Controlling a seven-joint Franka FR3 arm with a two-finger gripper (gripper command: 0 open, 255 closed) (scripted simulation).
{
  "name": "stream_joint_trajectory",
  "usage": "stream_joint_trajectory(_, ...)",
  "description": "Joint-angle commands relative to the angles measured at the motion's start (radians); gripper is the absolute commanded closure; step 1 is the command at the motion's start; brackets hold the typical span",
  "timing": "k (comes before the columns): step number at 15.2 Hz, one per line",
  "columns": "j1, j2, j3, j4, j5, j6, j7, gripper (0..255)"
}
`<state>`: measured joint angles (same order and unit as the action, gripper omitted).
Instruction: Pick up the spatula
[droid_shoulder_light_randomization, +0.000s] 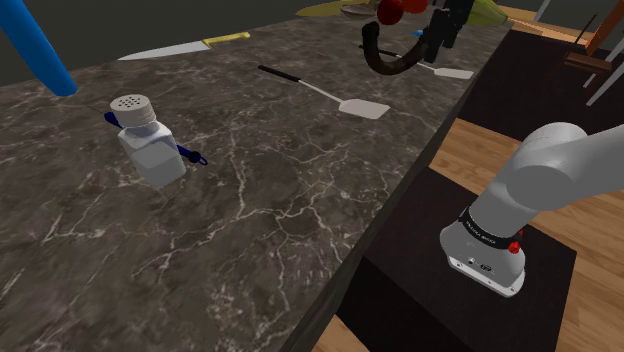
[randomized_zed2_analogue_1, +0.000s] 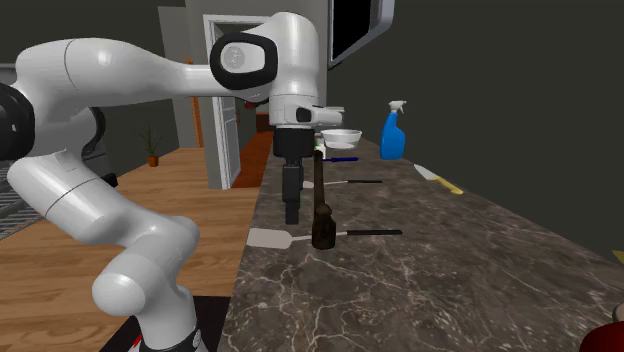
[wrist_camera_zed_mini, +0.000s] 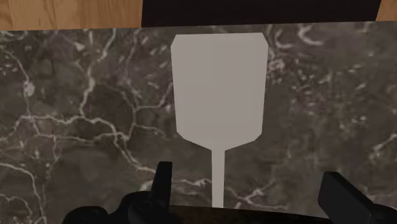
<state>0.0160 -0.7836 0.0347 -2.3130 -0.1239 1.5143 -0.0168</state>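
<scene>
A spatula lies flat on the dark marble counter (wrist_camera_zed_mini: 76, 127), close to its edge. Its grey blade (wrist_camera_zed_mini: 218, 86) (randomized_zed2_analogue_1: 268, 238) (droid_shoulder_light_randomization: 455, 72) points toward the edge and its thin black handle (randomized_zed2_analogue_1: 370, 233) runs inward. My black gripper (wrist_camera_zed_mini: 251, 194) (randomized_zed2_analogue_1: 292, 216) (droid_shoulder_light_randomization: 438, 40) hangs point-down just above the narrow neck where blade meets handle. The fingers (wrist_camera_zed_mini: 162, 181) stand wide apart on either side of the neck and touch nothing.
A dark brown upright utensil (randomized_zed2_analogue_1: 322, 212) stands right beside the gripper. Farther along lie a second spatula (droid_shoulder_light_randomization: 330, 95) (randomized_zed2_analogue_1: 350, 182), a knife (droid_shoulder_light_randomization: 185, 47), a white shaker (droid_shoulder_light_randomization: 150, 145), a blue spray bottle (randomized_zed2_analogue_1: 393, 135) and a white bowl (randomized_zed2_analogue_1: 341, 136). Wooden floor lies beyond the counter edge.
</scene>
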Motion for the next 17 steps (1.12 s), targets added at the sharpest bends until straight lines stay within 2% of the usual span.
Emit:
stream_joint_trajectory(1,0.000,0.000,0.000,0.000,0.000,0.000,0.000,0)
stream_joint_trajectory(9,0.058,0.126,0.128,0.086,0.125,0.058,0.141,0)
stream_joint_trajectory(17,0.099,0.292,0.252,0.231,0.201,0.116,0.277,0)
